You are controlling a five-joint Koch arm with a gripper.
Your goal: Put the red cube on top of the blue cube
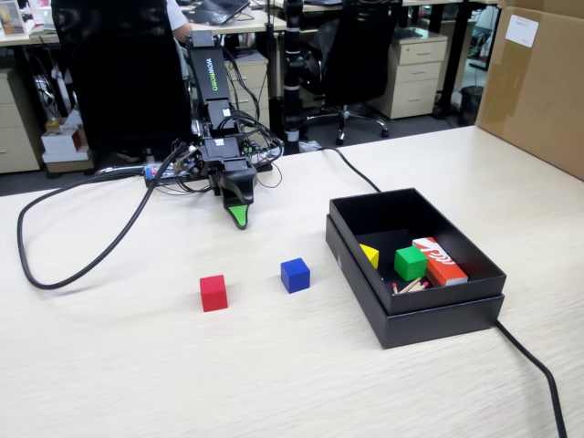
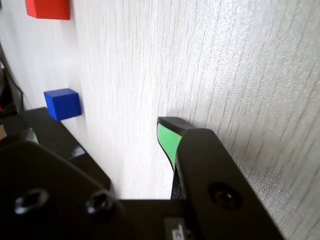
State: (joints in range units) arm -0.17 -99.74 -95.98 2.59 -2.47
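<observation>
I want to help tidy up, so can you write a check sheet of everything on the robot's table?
Surface: pale wood-grain table, flat.
Job's things: small red cube and small dark-blue cube, apart, unstacked.
Clutter: black open box holding a green cube, yellow block, red-orange and white box.
Gripper: gripper empty, behind the cubes; state unclear.
Cables: black cable looping; another from the box.
Surroundings: office chairs, cardboard.

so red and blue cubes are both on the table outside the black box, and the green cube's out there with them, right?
Not quite. The red cube and blue cube do sit on the table outside the black box, but the green cube lies inside the box, beside the red-orange and white box. The fixed view shows it.
</observation>
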